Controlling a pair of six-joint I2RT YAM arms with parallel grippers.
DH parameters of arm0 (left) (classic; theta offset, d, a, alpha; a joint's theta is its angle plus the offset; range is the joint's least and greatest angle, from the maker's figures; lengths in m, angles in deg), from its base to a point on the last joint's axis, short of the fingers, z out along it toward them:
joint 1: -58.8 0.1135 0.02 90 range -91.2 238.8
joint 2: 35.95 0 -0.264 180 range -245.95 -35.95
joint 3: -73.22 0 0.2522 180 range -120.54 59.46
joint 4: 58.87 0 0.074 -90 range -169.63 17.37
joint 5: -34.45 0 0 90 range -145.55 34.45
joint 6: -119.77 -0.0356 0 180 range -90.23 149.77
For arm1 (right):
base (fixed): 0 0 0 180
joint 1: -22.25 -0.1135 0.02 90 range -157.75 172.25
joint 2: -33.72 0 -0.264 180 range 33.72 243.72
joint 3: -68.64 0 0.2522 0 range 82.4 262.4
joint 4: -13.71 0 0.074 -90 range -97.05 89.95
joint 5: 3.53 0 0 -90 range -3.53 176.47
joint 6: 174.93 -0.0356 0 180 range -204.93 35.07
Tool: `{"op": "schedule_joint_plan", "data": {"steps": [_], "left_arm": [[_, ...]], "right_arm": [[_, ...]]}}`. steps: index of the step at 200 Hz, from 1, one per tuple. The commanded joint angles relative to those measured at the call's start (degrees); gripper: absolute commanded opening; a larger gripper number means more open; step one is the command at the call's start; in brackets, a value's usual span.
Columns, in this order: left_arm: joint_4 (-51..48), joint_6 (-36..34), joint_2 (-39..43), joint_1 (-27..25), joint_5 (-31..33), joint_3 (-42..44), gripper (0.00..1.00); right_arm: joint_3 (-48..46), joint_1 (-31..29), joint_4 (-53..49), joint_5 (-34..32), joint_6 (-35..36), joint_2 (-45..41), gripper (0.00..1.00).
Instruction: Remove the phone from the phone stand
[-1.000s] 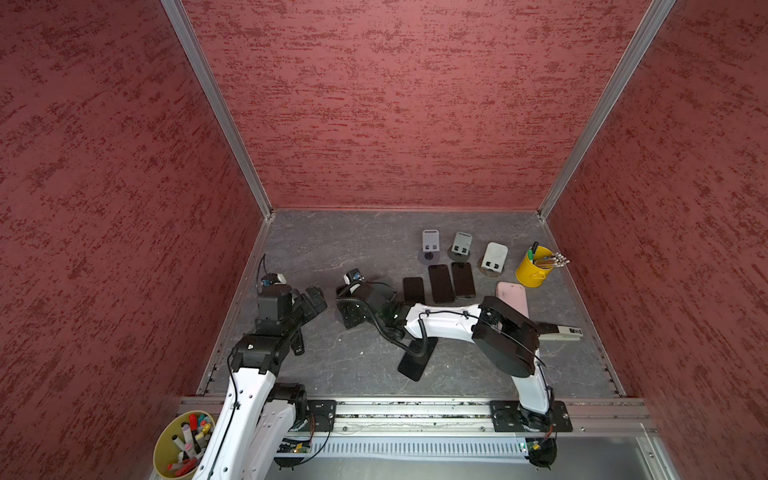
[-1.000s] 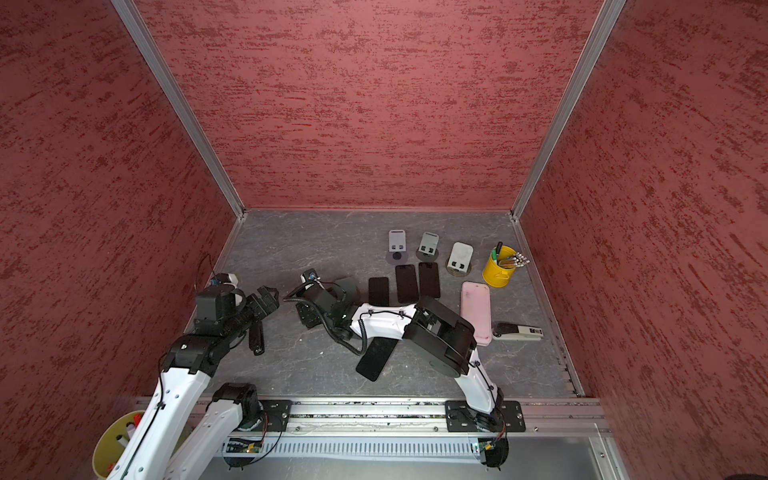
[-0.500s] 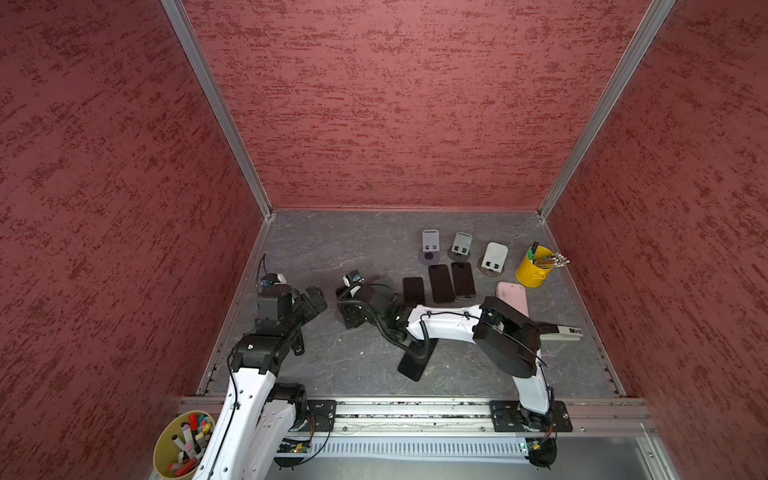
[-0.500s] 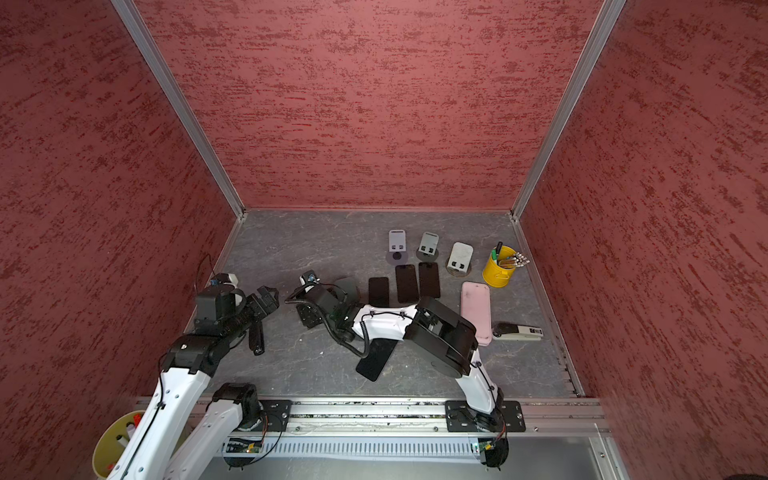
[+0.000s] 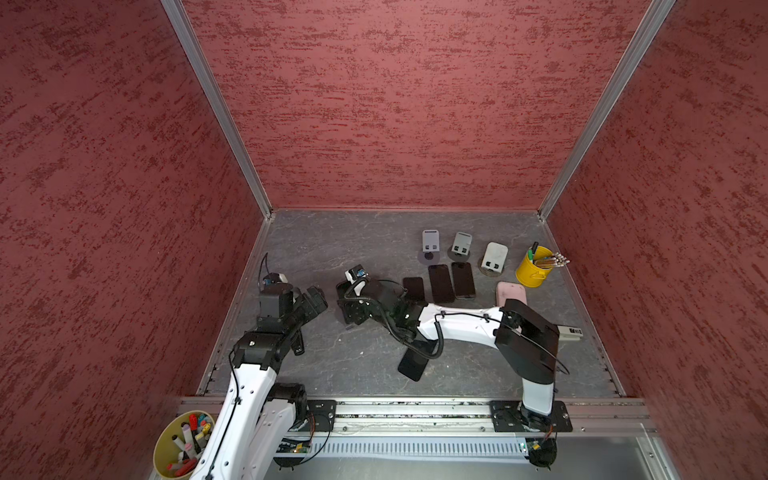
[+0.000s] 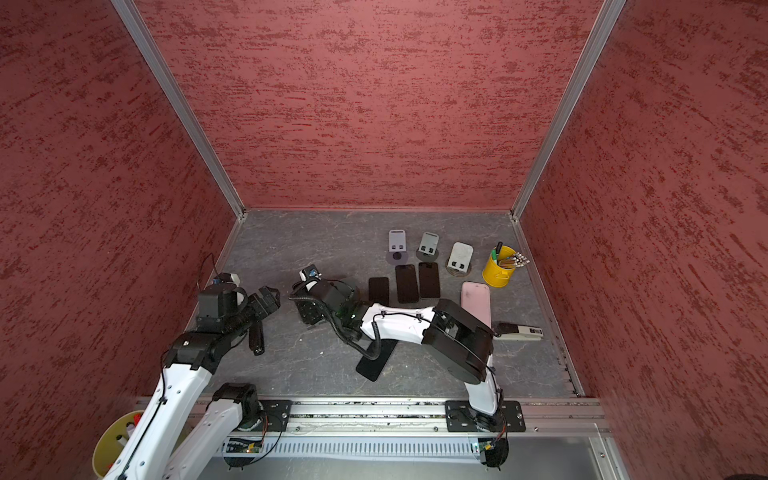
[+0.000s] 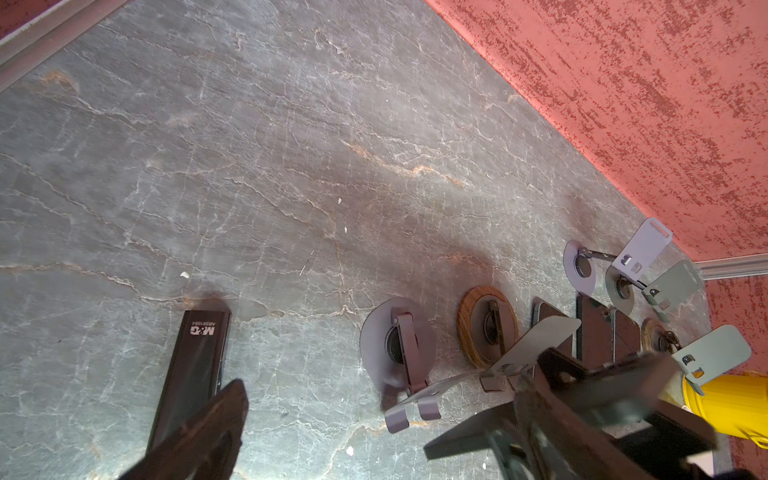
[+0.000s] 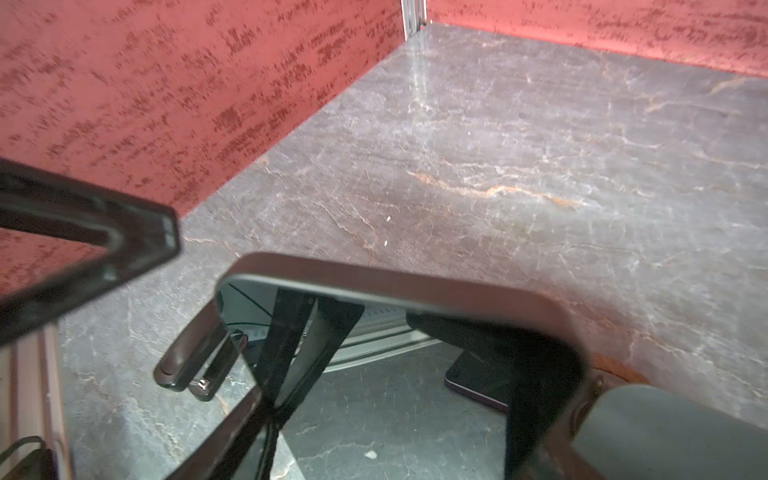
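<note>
Right wrist view: phone (image 8: 415, 286) sits inside my right gripper (image 8: 399, 332), clear of hook of stand (image 8: 189, 365). Right gripper rose over last second; jaws half-closed, gripping. Phone already off stand. Left gripper (image 5: 316, 299) wide, empty.

The phone (image 8: 395, 374) is glossy, the table (image 8: 540, 124) matt veined stone, the walls (image 5: 374, 104) rough, one stand base (image 7: 487, 326) wooden.

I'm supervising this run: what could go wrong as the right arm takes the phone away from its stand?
1. The phone sits between the fingers of the right gripper, its edge clear of the hooked lip of the phone stand; a sideways swing might tip the stand.
2. The arm's cable hangs low over a spare phone lying on the table and could drag it.
</note>
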Motion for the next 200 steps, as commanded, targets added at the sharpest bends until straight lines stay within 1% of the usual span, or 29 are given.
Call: {"op": "schedule_joint_plan", "data": {"steps": [1, 39, 64, 110, 200], "left_arm": [[2.25, -1.31, -0.07, 0.37, -1.69, 0.04, 1.00], [3.51, -1.63, -0.88, -0.50, -3.02, 0.40, 1.00], [4.00, -1.62, -1.38, -2.80, -2.32, -0.01, 1.00], [4.62, -1.80, -3.53, -11.69, 2.87, -2.12, 1.00], [10.59, -2.08, -11.04, -25.08, 5.58, -4.86, 1.00]], "right_arm": [[-0.41, -0.31, -0.71, -1.62, -1.39, -4.24, 0.55], [-1.20, -0.26, -6.29, -2.65, -3.37, -6.94, 0.55], [-1.94, -0.08, -9.49, -3.65, -4.70, -8.34, 0.55], [-3.50, 1.35, -14.75, -5.17, -7.76, -10.64, 0.54], [-11.95, 7.11, -22.07, -6.47, -15.47, -19.47, 0.54]]}}
